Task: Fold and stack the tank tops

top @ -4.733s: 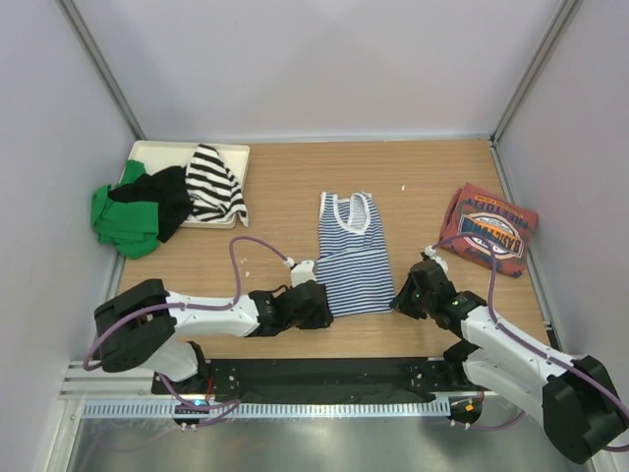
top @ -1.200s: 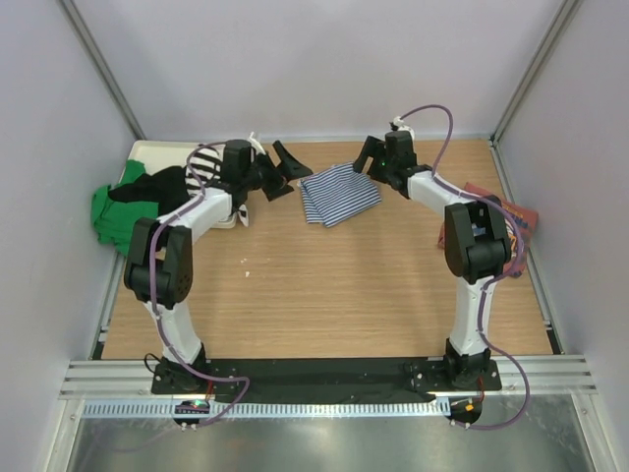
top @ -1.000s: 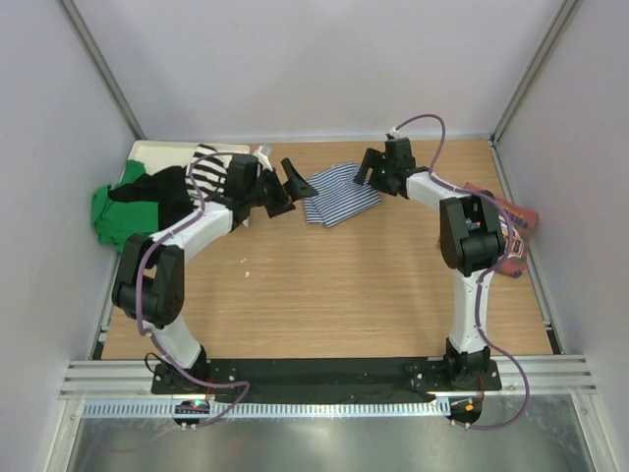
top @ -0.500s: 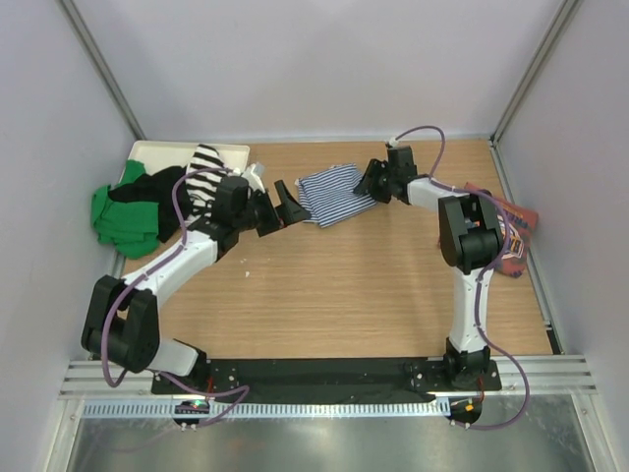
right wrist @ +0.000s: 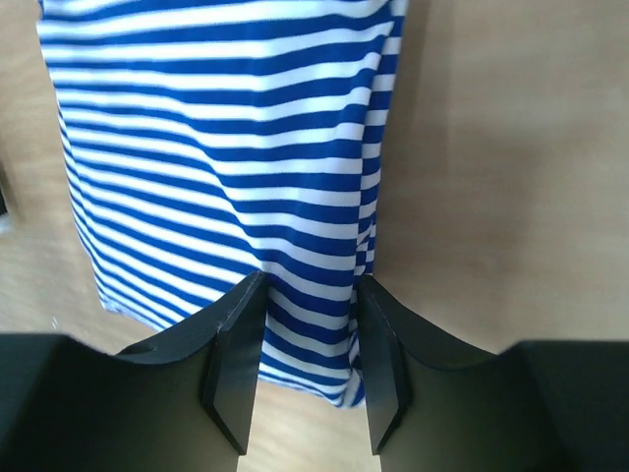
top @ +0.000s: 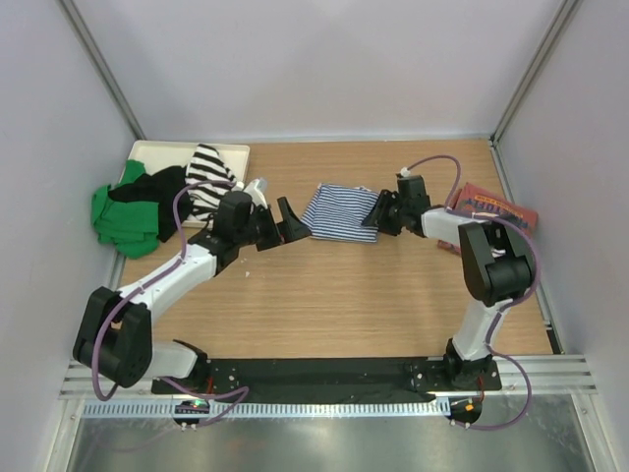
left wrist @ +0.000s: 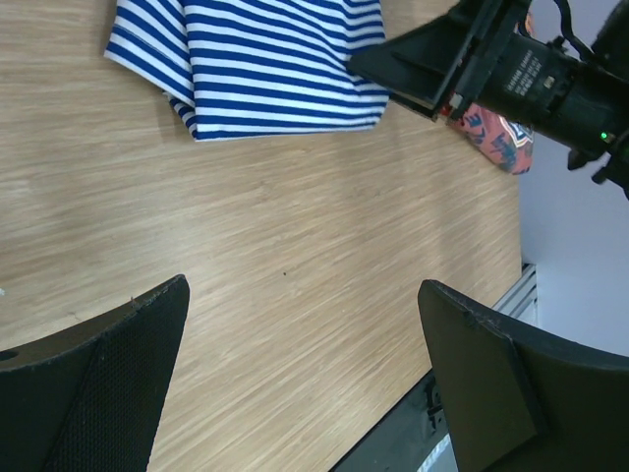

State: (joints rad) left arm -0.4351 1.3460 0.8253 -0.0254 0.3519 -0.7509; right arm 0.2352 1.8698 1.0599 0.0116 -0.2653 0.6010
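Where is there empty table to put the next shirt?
The biggest bare patch of table is the near half, between the left arm and right arm, in front of the folded striped top. A thinner strip runs behind it, along the back wall. Crowded: left by the clothes pile, right by the red top.

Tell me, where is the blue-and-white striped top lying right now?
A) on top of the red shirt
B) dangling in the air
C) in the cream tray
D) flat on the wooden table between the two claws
D: the striped top lies folded flat on the bare table, with the left gripper at one side and the right gripper at the other.
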